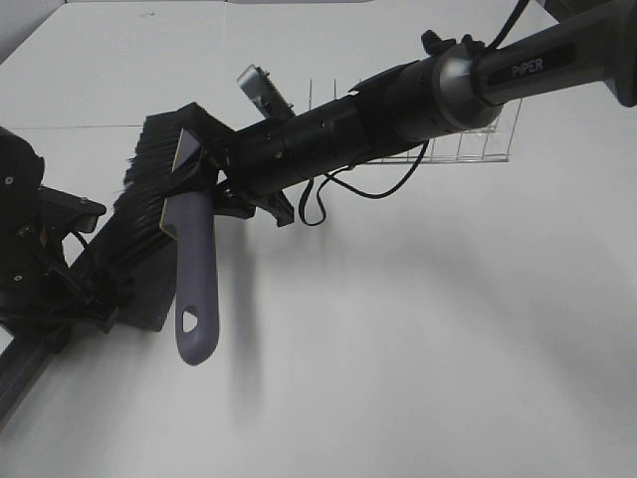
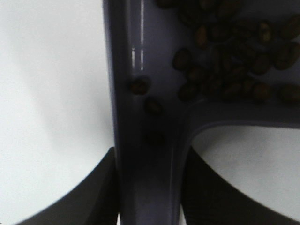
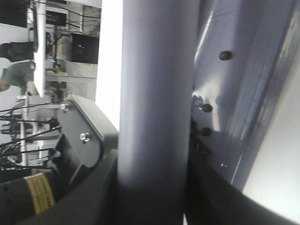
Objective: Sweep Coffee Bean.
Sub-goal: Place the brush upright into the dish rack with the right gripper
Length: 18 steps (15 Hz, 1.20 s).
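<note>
From up high, the only writing I can read is "PiPER" on the right arm (image 1: 518,70), which reaches across the white table (image 1: 418,349) in front of a wire rack (image 1: 478,139). The right gripper (image 1: 224,184) is clamped on the brush (image 1: 196,289), handle hanging down.

Left wrist cam: the left gripper (image 2: 150,157) has its jaws squeezed on the dustpan (image 2: 140,47) handle. The coffee beans (image 2: 229,61) are piled in the pan, and only the wrist cams show them.

Right wrist cam: jaws tight around the brush handle, a few beans on the pan behind it, plus a yellowish label (image 3: 40,192) too blurry to read.
</note>
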Each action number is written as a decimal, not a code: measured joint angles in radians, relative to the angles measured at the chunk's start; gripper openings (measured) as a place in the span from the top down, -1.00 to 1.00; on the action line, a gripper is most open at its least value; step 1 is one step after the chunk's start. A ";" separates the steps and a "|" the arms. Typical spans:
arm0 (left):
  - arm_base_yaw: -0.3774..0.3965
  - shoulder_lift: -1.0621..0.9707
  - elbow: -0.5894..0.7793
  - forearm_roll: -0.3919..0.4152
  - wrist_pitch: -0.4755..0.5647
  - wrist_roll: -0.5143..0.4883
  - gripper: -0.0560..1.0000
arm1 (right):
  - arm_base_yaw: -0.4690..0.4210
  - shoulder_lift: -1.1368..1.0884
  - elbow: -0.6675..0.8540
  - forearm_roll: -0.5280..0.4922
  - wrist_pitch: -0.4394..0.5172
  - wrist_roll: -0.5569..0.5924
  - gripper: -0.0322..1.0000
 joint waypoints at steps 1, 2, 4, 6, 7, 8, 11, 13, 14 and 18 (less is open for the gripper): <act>0.000 0.000 0.000 -0.001 0.000 0.000 0.27 | -0.025 -0.002 0.000 0.021 0.035 -0.026 0.23; 0.000 0.000 0.000 -0.001 0.000 0.000 0.27 | -0.047 -0.005 0.000 0.024 0.060 -0.043 0.23; 0.000 0.000 0.000 -0.001 0.000 0.000 0.27 | -0.086 -0.041 0.000 -0.037 0.072 -0.050 0.23; 0.000 0.000 0.000 -0.002 0.001 0.000 0.27 | -0.114 -0.110 0.000 -0.182 0.065 -0.032 0.23; 0.000 0.000 -0.003 -0.004 0.003 0.000 0.27 | -0.119 -0.151 0.000 -0.280 0.053 0.004 0.23; 0.000 0.000 -0.005 -0.014 0.005 0.000 0.27 | -0.122 -0.196 0.000 -0.391 0.053 0.050 0.23; 0.000 0.000 -0.005 -0.020 0.005 0.000 0.27 | -0.122 -0.316 0.000 -0.798 0.072 0.235 0.23; 0.000 0.000 -0.005 -0.043 0.005 -0.001 0.27 | -0.122 -0.379 0.000 -1.068 0.131 0.406 0.23; 0.001 0.000 -0.005 -0.048 0.005 -0.001 0.27 | -0.122 -0.405 0.000 -1.219 0.180 0.508 0.23; 0.050 0.000 -0.005 -0.142 0.004 -0.001 0.27 | -0.138 -0.436 0.001 -1.748 0.435 0.811 0.23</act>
